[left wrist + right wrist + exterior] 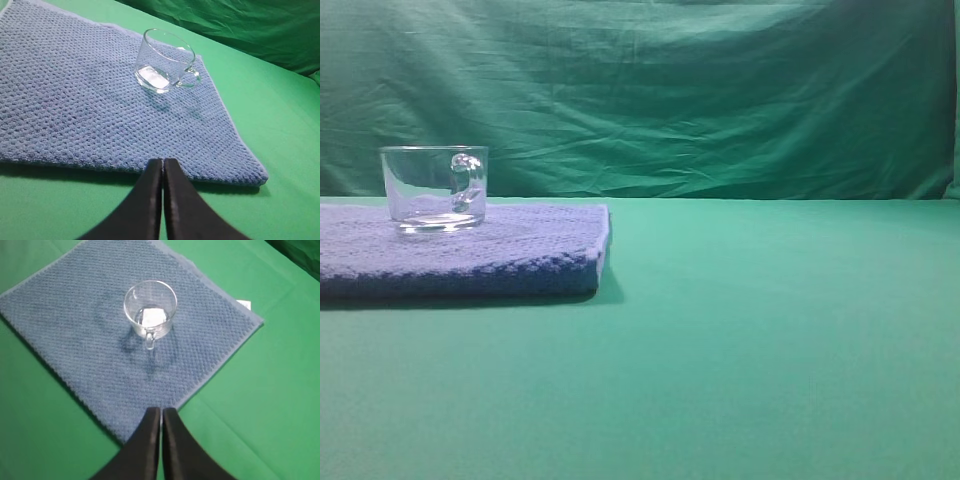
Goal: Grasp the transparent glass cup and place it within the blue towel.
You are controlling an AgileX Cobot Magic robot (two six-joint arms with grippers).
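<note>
On the blue towel stands the transparent glass cup; green cloth surrounds.

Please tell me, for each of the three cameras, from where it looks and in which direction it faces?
Exterior high: sits low, near table level, facing the green backdrop; sees the transparent glass cup standing on the blue towel; no robot part shows.
Left wrist: looks forward and down along the shut left gripper at the towel's near edge, the cup beyond.
Right wrist: looks steeply down past the shut right gripper at the cup from above.
Shared: all views show the cup upright on the towel.
</note>
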